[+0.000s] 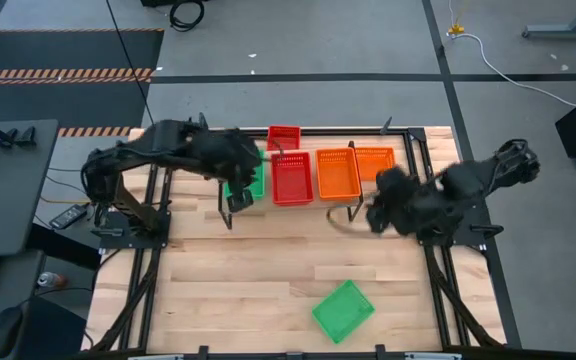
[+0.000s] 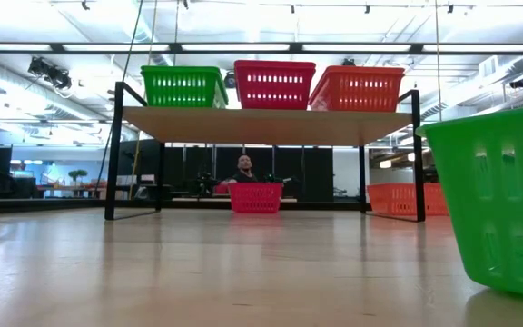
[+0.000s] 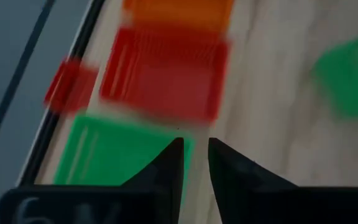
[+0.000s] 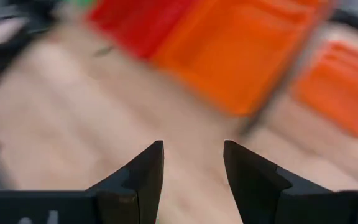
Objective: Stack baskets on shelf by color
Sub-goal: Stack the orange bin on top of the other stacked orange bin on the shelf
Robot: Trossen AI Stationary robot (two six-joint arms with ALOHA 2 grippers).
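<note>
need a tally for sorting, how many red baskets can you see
2. One red basket sits on the shelf, in the middle between green and orange. The second red basket lies on the table behind the shelf. More could be nested inside the shelf one, unseen.

My left arm reaches in from the left, its gripper pointing down with fingers narrowly parted and nothing between them. My right gripper hangs well above the table, jaws apart, empty.

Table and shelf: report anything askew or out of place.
A green basket lies alone at the near table edge, turned at an angle, far from the shelf. A red basket sits on the table behind it and an orange basket to its right, unstacked.
</note>
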